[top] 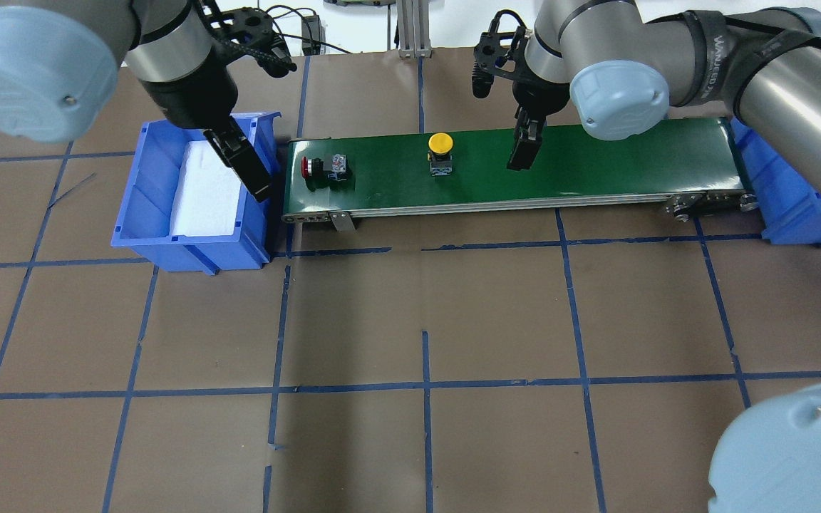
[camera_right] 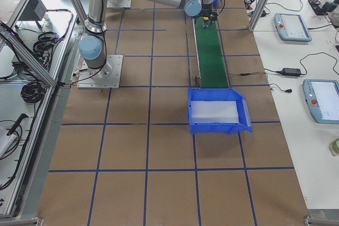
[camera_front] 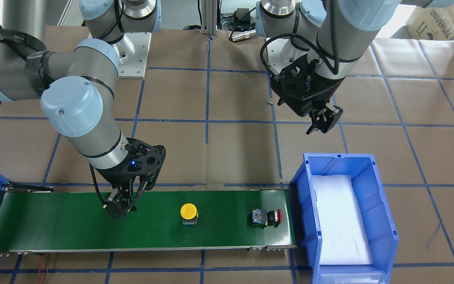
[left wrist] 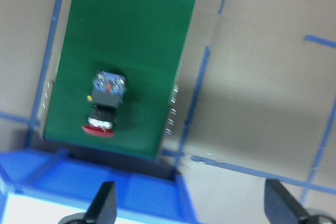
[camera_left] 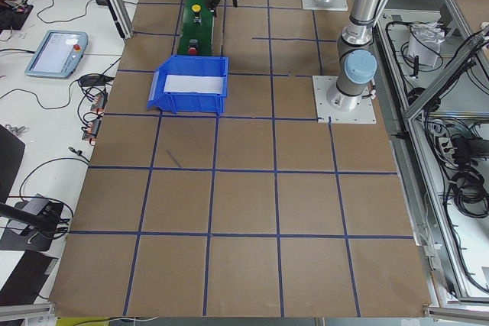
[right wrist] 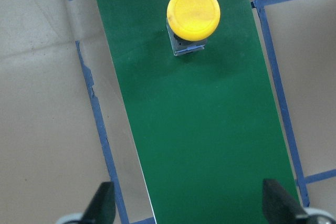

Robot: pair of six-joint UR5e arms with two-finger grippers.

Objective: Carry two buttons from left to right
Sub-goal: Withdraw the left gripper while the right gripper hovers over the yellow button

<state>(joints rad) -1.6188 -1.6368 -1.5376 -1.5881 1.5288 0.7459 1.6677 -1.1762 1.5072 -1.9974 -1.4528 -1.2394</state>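
The yellow-capped button (camera_front: 189, 212) stands upright mid-belt on the green conveyor (camera_front: 73, 225). It also shows in the overhead view (top: 440, 146) and the right wrist view (right wrist: 192, 14). The red mushroom button (camera_front: 267, 217) lies on its side near the belt's end by the blue bin (camera_front: 380, 213). It also shows in the overhead view (top: 321, 167) and the left wrist view (left wrist: 105, 103). My left gripper (camera_front: 323, 120) is open and empty, above the bin's edge (top: 243, 160). My right gripper (camera_front: 121, 205) is open and empty, well above the belt beside the yellow button (top: 524, 146).
The blue bin (top: 143, 185) holds a white foam pad (top: 204, 189). A second blue bin (top: 781, 199) stands at the belt's other end. Brown paper with blue tape lines covers the table. The arm bases stand behind the belt.
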